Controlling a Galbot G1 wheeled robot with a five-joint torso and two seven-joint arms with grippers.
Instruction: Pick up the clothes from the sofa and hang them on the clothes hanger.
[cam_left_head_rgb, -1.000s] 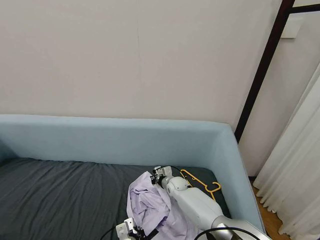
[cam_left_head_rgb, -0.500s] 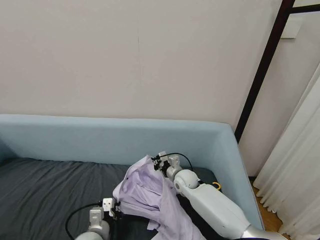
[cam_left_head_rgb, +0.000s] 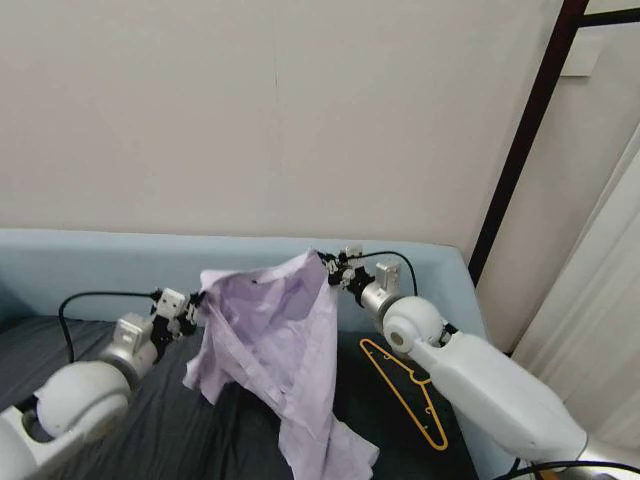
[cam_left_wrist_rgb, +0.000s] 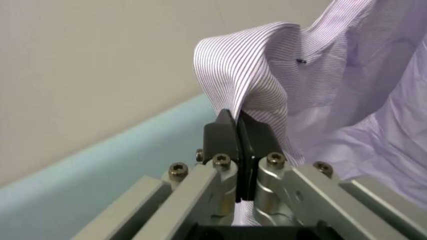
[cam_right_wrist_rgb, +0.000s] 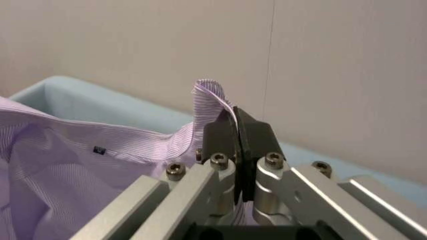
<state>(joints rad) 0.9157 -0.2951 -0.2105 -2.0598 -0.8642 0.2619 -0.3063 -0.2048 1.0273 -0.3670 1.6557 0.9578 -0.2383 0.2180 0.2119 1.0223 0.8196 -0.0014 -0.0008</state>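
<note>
Lilac striped shirt (cam_left_head_rgb: 275, 345) aloft over the sofa (cam_left_head_rgb: 100, 272): I am holding it stretched between my 2 grippers. My left gripper (cam_left_head_rgb: 193, 303) is pinching 1 end of the collar edge, its jaws pressed flat on the fabric. My right gripper (cam_left_head_rgb: 333, 268) is clamping the other end, nearer the sofa's back edge. The shirt is hanging open between them with its tail drooping toward the dark seat; I cannot tell whether it is touching the cushion. The pickup, as I judge it, is done. The hanging is not: the yellow clothes hanger (cam_left_head_rgb: 405, 388) is lying bare on the seat by the sofa's right end, under my right arm, and getting the shirt onto it is what is left.
</note>
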